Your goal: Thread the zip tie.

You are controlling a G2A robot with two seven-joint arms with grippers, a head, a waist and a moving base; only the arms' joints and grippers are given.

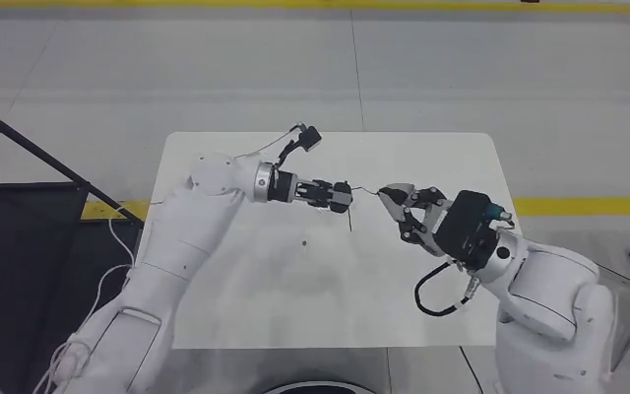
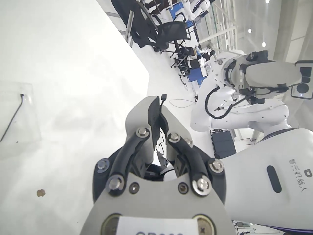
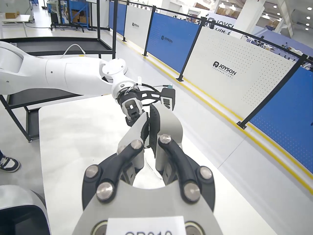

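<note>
A thin black zip tie (image 1: 369,189) spans the short gap between both grippers above the white table (image 1: 295,295). My left gripper (image 1: 342,196) is shut on one end. In its wrist view the tie's small square head (image 2: 163,97) sticks out past the closed fingertips (image 2: 156,108). My right gripper (image 1: 394,193) faces it from the right and is shut on the strap's other end. In the right wrist view its pads (image 3: 152,123) are pressed together, with the left gripper (image 3: 132,113) just beyond them.
A second black zip tie (image 2: 12,121) lies on the table inside a clear plastic bag (image 2: 24,128), and in the top view this tie (image 1: 349,222) lies just below the grippers. A small brown speck (image 2: 41,192) lies nearby. A black frame (image 1: 39,158) stands left of the table.
</note>
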